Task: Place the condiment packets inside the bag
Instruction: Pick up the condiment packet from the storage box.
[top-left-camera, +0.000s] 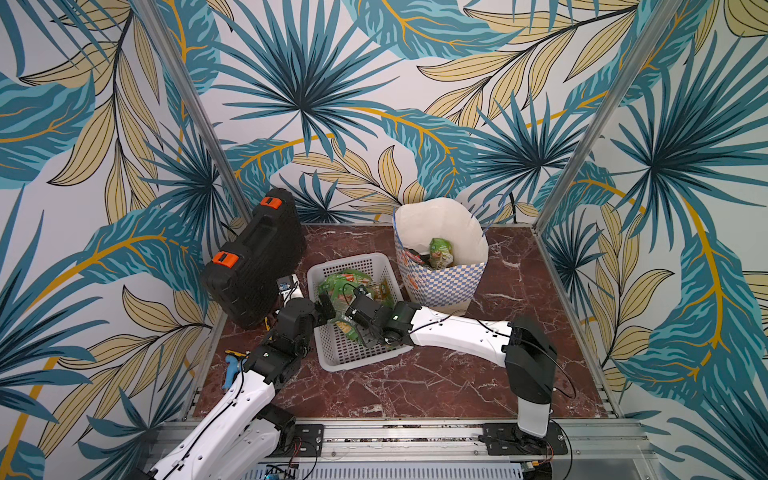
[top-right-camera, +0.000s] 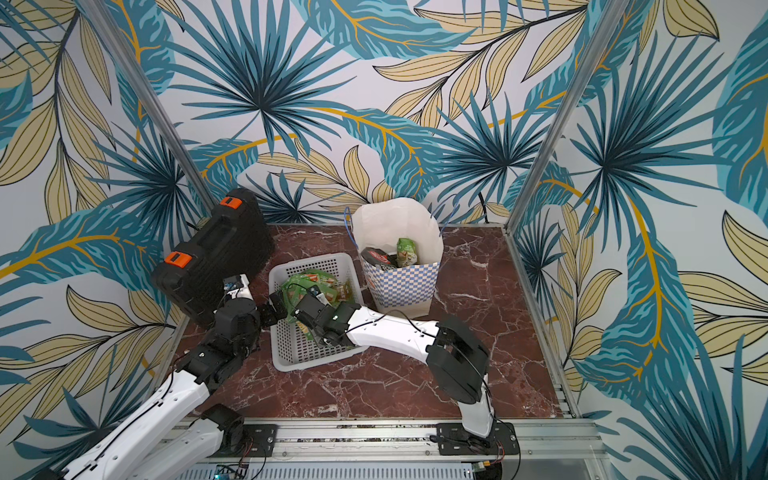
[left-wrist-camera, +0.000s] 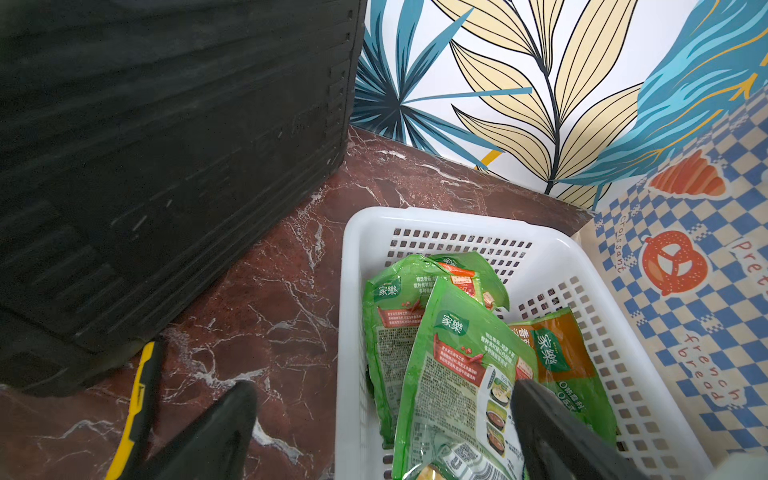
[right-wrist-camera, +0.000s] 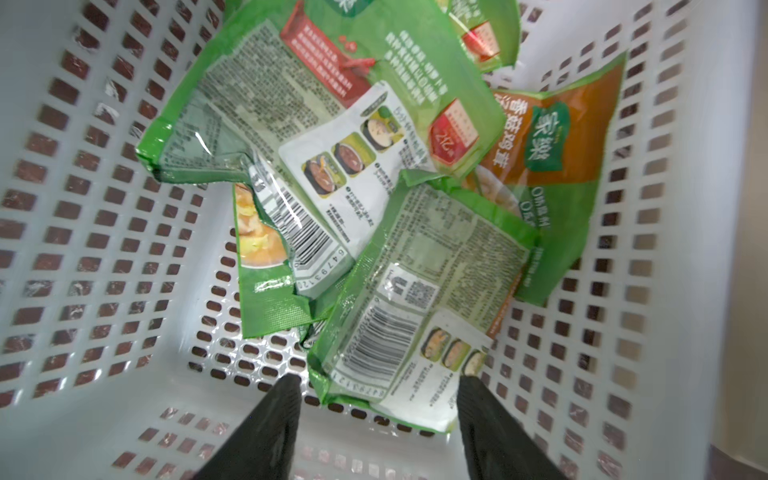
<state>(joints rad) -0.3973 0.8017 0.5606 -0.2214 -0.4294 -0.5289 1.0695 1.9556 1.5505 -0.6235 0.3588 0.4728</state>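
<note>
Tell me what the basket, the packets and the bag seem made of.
Basket: moulded white plastic, semi-matte; even grid holes, rounded rim.
Condiment packets: thin plastic film, glossy; glare streaks and sharp creases.
Bag: probably paper, matte; printed checks, stiff standing walls, cream inside.

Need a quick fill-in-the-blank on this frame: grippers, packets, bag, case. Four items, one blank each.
1. The left gripper is ____ and holds nothing.
2. The right gripper is down in the white basket, with its fingers on either side of a ____ condiment packet.
3. The bag stands ____ beside the basket, with its mouth open.
4. The black case has two ____ latches.

Missing words: open; green; upright; orange.
</note>
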